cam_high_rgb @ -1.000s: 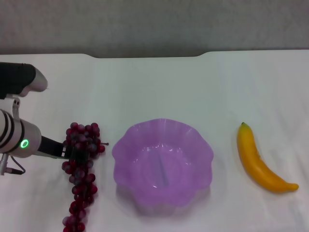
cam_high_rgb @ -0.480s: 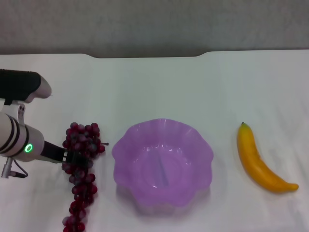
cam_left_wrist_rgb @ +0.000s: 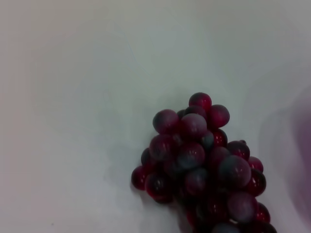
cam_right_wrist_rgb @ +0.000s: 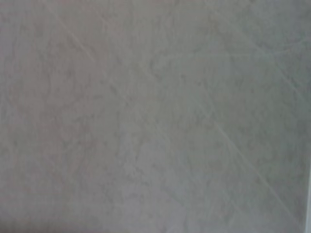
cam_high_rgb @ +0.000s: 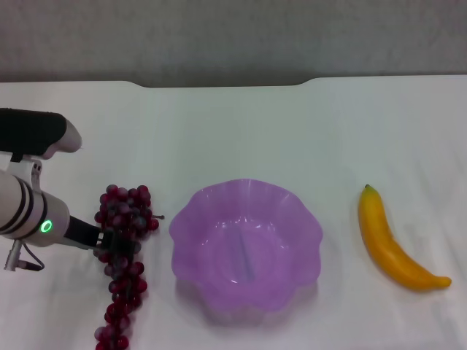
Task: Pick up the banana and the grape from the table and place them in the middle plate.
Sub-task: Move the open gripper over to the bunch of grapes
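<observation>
The grape (cam_high_rgb: 122, 251) is a long dark red-purple bunch lying on the white table (cam_high_rgb: 241, 131), left of the middle plate (cam_high_rgb: 246, 244). That plate is a lilac scalloped bowl with nothing in it. My left gripper (cam_high_rgb: 118, 240) reaches in from the left, its dark tip in among the upper half of the bunch. The left wrist view shows the bunch's top, the grape (cam_left_wrist_rgb: 201, 165), close up on the table (cam_left_wrist_rgb: 87, 87), with the plate's edge (cam_left_wrist_rgb: 301, 145) beside it. The yellow banana (cam_high_rgb: 390, 240) lies right of the plate. My right gripper is out of view.
The table's far edge has a notch (cam_high_rgb: 226, 84) with a grey wall behind it. Bare tabletop stretches behind the plate and between the plate and the banana. The right wrist view holds only a plain pale surface (cam_right_wrist_rgb: 155, 116).
My left arm has moved down a little. The grape, plate and banana lie where they were.
</observation>
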Motion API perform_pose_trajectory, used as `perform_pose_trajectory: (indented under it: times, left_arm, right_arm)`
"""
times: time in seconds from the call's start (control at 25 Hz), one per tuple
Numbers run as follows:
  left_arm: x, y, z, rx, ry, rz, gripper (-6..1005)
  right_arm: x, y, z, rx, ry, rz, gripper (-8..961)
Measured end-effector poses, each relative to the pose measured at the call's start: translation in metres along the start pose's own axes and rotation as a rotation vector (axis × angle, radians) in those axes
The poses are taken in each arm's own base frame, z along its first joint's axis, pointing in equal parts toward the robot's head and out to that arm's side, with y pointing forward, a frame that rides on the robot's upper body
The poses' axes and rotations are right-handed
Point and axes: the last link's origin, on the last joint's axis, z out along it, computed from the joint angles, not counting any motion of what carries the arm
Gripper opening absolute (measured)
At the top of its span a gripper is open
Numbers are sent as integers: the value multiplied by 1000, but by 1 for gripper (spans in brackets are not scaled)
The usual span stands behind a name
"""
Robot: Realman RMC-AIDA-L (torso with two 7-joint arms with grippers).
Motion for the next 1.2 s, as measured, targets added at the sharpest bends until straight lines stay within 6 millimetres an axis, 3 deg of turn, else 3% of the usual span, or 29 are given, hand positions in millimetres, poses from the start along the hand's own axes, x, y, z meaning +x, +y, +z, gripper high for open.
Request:
perform_pose_trajectory:
  times: [0.68,0.92,1.2]
  left_arm:
    - [0,0,2,2,-8,5,876]
    - [0,0,2,3,-8,6,763]
    - [0,0,2,2,-8,11,559]
  right_arm:
    - [0,1,0,-4,2,0,879]
    - [0,1,0,-4,2,0,879]
    - [0,1,0,-5,1,0,879]
